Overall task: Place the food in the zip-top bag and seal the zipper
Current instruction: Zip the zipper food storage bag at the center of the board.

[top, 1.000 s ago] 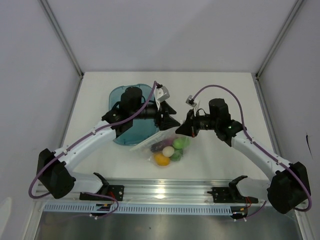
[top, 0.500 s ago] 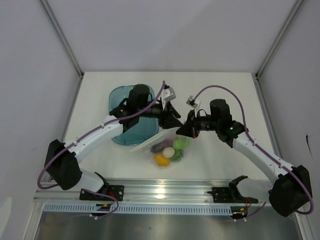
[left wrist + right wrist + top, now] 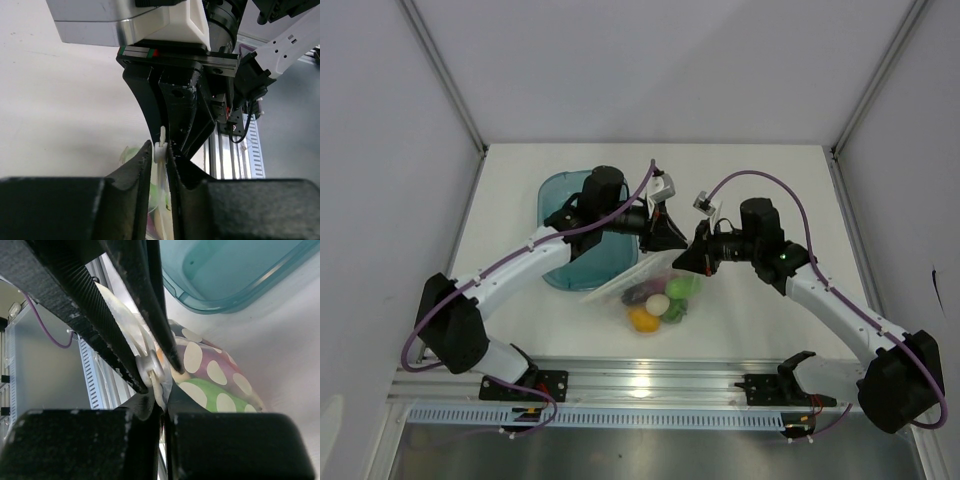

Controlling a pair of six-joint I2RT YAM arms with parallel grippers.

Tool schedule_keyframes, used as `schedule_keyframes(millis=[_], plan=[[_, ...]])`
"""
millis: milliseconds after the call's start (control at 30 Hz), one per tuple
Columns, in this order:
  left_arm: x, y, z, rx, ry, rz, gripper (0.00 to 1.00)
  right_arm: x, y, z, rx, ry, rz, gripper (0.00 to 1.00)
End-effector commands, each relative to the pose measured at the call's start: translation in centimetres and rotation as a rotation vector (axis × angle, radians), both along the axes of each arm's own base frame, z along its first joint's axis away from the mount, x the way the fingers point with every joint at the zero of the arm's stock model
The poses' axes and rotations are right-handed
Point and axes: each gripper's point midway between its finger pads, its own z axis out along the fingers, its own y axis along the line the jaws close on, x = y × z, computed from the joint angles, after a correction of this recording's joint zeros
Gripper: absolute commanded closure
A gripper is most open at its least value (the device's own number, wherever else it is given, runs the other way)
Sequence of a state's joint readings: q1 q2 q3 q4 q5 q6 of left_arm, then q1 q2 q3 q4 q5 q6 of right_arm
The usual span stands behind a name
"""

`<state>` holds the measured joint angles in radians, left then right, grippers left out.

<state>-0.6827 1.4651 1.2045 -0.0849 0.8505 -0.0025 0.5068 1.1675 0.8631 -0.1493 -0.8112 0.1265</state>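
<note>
Extended farther rightward than before, the left gripper [image 3: 675, 240] pinches the zipper [image 3: 160, 149] by its white slider. Opposite, the right gripper [image 3: 161, 407] clamps fully closed on the zip-top bag [image 3: 210, 371] edge.

Top view. We mark the bare table [image 3: 770, 180] behind and to the right of both arms as open passage. The left gripper [image 3: 672, 240] and right gripper [image 3: 686, 260] meet tip to tip over the zip-top bag [image 3: 655, 298], barring the way to its zipper [image 3: 160, 150]. The teal tub [image 3: 565, 195] fills the left centre under the left arm. Between the bag and the near rail [image 3: 650, 378] we see a narrow bare strip.
</note>
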Motion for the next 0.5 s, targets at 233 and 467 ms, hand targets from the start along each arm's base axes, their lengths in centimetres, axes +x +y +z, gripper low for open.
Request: schedule_keyframes(millis=[233, 467], plan=[[-1.2, -0.5, 1.2, -0.042, 0.013, -0.081, 0.99, 0.8, 0.1, 3.0, 0.046, -0.088, -0.029, 1.0], [-1.5, 0.4, 0.6, -0.027, 0.053, -0.064, 1.0, 2.6, -1.6, 3.0, 0.051, -0.095, -0.145, 1.0]])
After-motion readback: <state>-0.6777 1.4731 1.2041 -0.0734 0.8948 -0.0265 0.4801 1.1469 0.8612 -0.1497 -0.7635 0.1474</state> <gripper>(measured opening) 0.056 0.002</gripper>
